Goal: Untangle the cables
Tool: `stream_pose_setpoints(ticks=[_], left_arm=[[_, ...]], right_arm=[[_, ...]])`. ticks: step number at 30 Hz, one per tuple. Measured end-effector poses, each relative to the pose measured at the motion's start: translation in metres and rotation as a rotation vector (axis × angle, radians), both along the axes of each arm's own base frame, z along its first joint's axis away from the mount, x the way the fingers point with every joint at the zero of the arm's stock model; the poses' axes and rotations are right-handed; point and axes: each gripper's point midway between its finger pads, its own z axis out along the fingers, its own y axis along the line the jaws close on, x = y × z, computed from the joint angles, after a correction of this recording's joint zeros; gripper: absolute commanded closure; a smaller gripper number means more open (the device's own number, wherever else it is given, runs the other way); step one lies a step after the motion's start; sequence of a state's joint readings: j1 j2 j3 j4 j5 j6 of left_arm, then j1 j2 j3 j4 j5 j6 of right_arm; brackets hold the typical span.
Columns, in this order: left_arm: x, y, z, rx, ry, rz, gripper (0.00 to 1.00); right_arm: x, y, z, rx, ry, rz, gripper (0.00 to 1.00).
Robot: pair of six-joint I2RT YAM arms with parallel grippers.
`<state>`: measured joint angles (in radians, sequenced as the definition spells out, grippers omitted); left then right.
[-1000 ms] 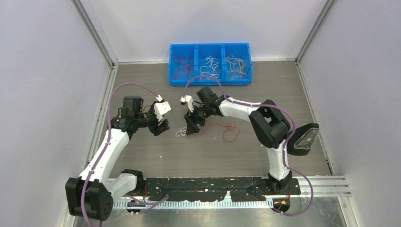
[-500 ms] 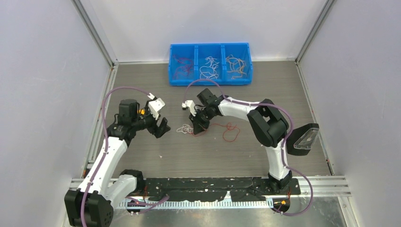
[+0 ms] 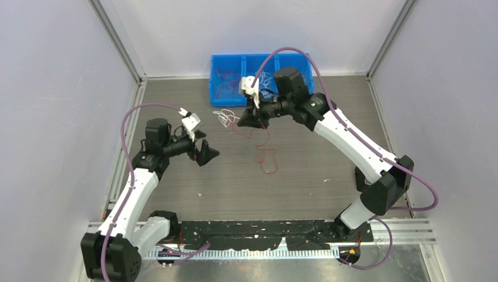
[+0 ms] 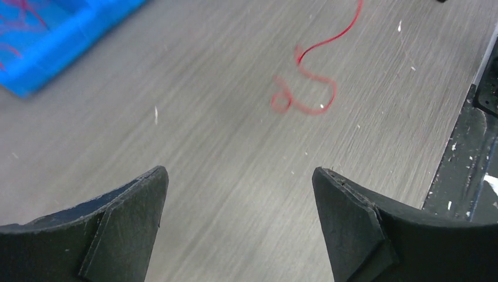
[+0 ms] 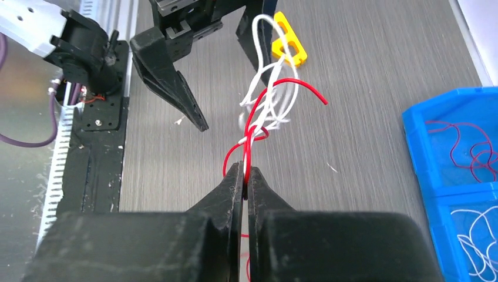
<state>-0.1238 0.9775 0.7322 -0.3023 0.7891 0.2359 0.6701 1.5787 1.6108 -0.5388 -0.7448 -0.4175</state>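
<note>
Several cables (image 5: 253, 132), red and white, tangled.
Right jaws pinch them at 12 o'clock; left jaws spread wide, empty, at 9 o'clock above table (image 3: 305, 176).

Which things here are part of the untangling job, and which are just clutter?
Job:
- red cable, pinched in the shut right gripper
- white cable, tangled with it
- left gripper, open and empty
- blue bin holding sorted wires

Not the job:
- purple arm cables
- black base plate
</note>
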Motion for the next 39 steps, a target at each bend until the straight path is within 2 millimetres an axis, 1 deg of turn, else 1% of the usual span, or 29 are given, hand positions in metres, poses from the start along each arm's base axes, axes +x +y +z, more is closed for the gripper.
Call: stream_pose_setpoints(ticks=[2, 4, 6, 9, 11, 13, 16, 20, 23, 25, 26, 27, 28, 29, 30, 32, 33, 36, 37, 39], left_arm=[[0.001, -0.004, 0.018, -0.021, -0.082, -0.025, 0.03], [-0.002, -0.011, 0.036, -0.041, -0.167, -0.065, 0.03], [-0.008, -0.02, 0.049, -0.057, -0.222, -0.108, 0.05], [-0.019, -0.035, 0.063, -0.079, -0.273, -0.179, 0.08], [-0.022, -0.043, 0.069, -0.091, -0.294, -0.208, 0.09], [-0.022, -0.048, 0.074, -0.113, -0.296, -0.216, 0.12], [-0.012, -0.052, 0.08, -0.153, -0.266, -0.185, 0.18], [-0.001, -0.06, 0.091, -0.236, -0.203, -0.157, 0.21], [0.002, -0.064, 0.1, -0.289, -0.183, -0.147, 0.22], [0.003, -0.067, 0.109, -0.33, -0.166, -0.147, 0.26], [0.002, -0.069, 0.113, -0.349, -0.159, -0.151, 0.29], [0.002, -0.071, 0.117, -0.367, -0.152, -0.157, 0.35], [0.001, -0.073, 0.121, -0.385, -0.144, -0.165, 0.45], [0.001, -0.074, 0.124, -0.397, -0.14, -0.172, 0.56], [0.0, -0.076, 0.127, -0.411, -0.128, -0.179, 0.69], [-0.001, -0.079, 0.131, -0.432, -0.111, -0.195, 0.98], [-0.001, -0.08, 0.132, -0.437, -0.112, -0.201, 1.0], [-0.001, -0.078, 0.131, -0.44, -0.095, -0.198, 1.0], [0.002, -0.076, 0.13, -0.44, -0.094, -0.187, 1.0], [0.013, -0.061, 0.128, -0.434, -0.096, -0.132, 1.0]], right_arm=[[-0.004, -0.002, 0.011, 0.011, -0.005, 0.008, 0.95], [-0.006, -0.002, 0.013, 0.011, 0.003, 0.012, 0.95], [-0.009, -0.003, 0.011, 0.004, 0.021, 0.014, 0.94], [-0.013, -0.005, 0.008, -0.005, 0.044, 0.017, 0.94], [-0.015, -0.005, 0.008, -0.005, 0.056, 0.019, 0.95], [-0.017, -0.006, 0.011, 0.0, 0.06, 0.024, 0.95], [-0.021, -0.008, 0.017, 0.011, 0.054, 0.03, 0.94], [-0.028, -0.011, 0.028, 0.032, 0.039, 0.035, 0.95], [-0.029, -0.012, 0.032, 0.039, 0.034, 0.036, 0.95], [-0.03, -0.012, 0.032, 0.04, 0.037, 0.034, 0.95], [-0.03, -0.012, 0.032, 0.04, 0.04, 0.032, 0.95], [-0.03, -0.012, 0.032, 0.039, 0.043, 0.031, 0.95], [-0.03, -0.012, 0.031, 0.04, 0.047, 0.03, 0.95], [-0.03, -0.012, 0.031, 0.04, 0.048, 0.028, 0.95], [-0.029, -0.012, 0.032, 0.042, 0.05, 0.027, 0.95], [-0.029, -0.011, 0.033, 0.048, 0.055, 0.023, 0.95], [-0.028, -0.011, 0.033, 0.051, 0.056, 0.019, 0.95], [-0.023, -0.016, 0.038, 0.065, 0.065, -0.009, 0.95], [-0.02, -0.02, 0.041, 0.073, 0.065, -0.025, 0.95], [-0.007, -0.034, 0.047, 0.089, 0.067, -0.079, 0.95]])
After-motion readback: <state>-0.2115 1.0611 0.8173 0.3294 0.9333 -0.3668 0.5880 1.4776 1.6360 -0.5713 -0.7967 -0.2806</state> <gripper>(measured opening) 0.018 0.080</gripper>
